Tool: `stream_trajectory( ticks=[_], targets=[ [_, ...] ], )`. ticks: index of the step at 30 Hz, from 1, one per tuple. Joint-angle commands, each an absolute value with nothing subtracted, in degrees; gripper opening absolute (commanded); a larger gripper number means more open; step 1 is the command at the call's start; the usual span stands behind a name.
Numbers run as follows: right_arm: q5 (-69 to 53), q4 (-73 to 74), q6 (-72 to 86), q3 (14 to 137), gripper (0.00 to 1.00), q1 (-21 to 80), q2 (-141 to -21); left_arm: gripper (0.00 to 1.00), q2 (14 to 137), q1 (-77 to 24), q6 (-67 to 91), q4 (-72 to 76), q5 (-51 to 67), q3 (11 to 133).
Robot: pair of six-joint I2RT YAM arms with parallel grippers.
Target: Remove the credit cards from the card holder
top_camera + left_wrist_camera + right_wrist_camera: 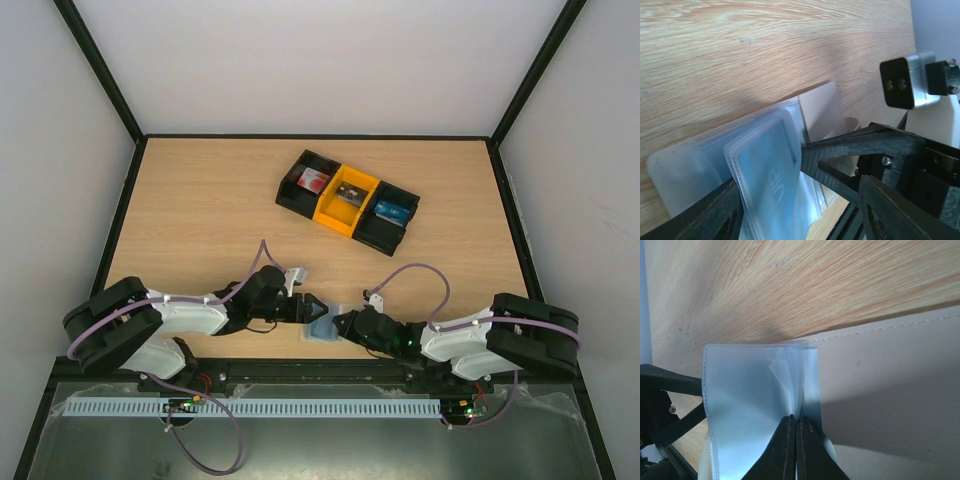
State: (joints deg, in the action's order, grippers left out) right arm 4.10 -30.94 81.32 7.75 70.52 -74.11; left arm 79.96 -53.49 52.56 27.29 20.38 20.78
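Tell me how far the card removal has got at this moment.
Done: the tray holds small items, one red, perhaps cards already taken out. In hand: the right end effector is shut on the card holder at its edge, and the left end effector stands open on either side of a blue card inside the holder. Left: grip that card and draw it out.

Bare table (200, 210) lies open between the far tray (333, 216) and the near-edge card holder (322, 330).
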Motion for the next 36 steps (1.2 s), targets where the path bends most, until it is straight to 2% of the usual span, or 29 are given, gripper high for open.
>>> stream_trajectory(
  ticks=[1,7,13,24,36],
  targets=[
    [5.9,-27.7,81.6,6.4,0.02,70.8,-75.5,0.65,80.3,-53.8,53.5,30.8,22.9,20.3],
    [5.8,-27.6,80.6,6.7,0.04,70.8,-74.7,0.65,79.2,-53.8,54.0,30.7,23.4,20.5],
    [6.9,-24.8,78.4,7.7,0.15,70.8,-70.8,0.65,78.3,-53.8,54.7,31.1,24.4,20.7],
    [7.5,-20.8,75.3,7.6,0.27,70.8,-63.1,0.64,80.7,-53.8,57.1,36.9,27.7,20.8],
    [1.7,-24.8,70.3,9.8,0.47,70.9,-65.8,0.64,82.7,-53.8,59.4,41.3,29.3,21.0]
  ],
)
